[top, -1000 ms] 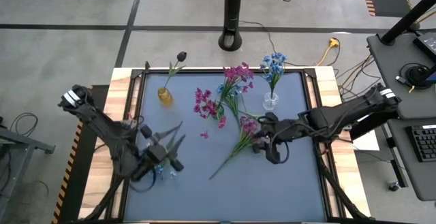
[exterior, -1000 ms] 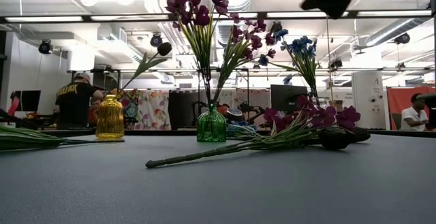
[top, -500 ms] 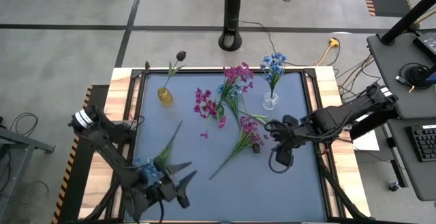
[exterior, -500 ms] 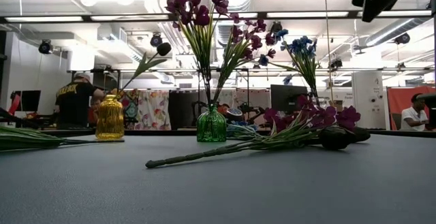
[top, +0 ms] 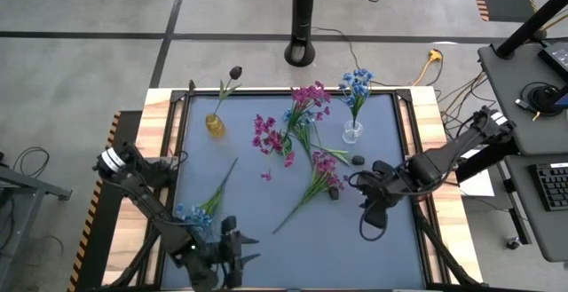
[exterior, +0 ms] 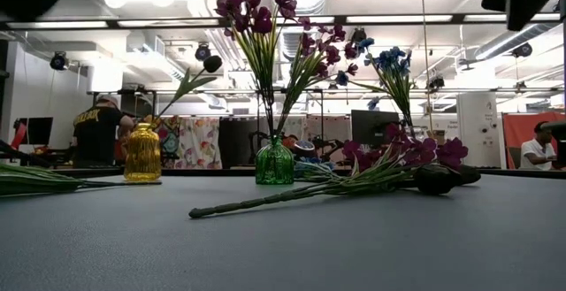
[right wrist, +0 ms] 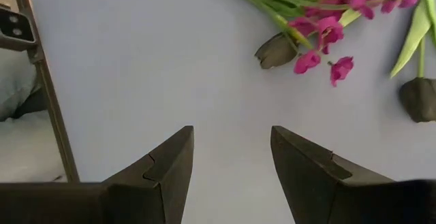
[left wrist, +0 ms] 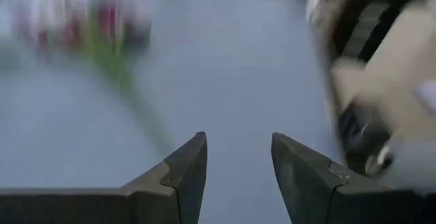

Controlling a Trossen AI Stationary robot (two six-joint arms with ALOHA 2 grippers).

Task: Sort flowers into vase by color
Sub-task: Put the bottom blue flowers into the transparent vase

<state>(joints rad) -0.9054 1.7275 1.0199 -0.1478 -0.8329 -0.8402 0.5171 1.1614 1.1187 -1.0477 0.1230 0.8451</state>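
In the high view, three vases are seen along the upper part of the dark table [top: 266, 256]. A yellow vase [top: 215, 126] at upper left holds one dark bud [top: 235, 73]. A green vase, hidden under its own blooms in this view, holds magenta sprigs [top: 310, 99] at upper centre. A clear vase [top: 352, 133] to the right holds a blue sprig [top: 357, 82]. Loose flowers are left on the table: a magenta sprig [top: 321, 169] lying at centre, two dark buds [top: 358, 160] beside it, a blue sprig [top: 193, 214] behind the green vase, and another at lower left. The task is judged to be roughly half done. The left gripper [top: 232, 255] is placed at the bottom edge, left of centre, and the right gripper [top: 369, 223] at lower right of centre; nothing is held by either.

In the low view, the green vase [exterior: 274, 164] is seen at centre, the yellow vase to its left, and the loose magenta sprig lying in front. People are seen in the room behind. Yellow writing is carried on one person's dark shirt, but it cannot be read.

In the left wrist view, the fingers [left wrist: 184, 173] are parted over bare table, with a blurred green stem beyond.

In the right wrist view, the fingers [right wrist: 170, 166] are parted and empty; the magenta blooms and two dark buds lie at upper right.

No brand or label can be read.
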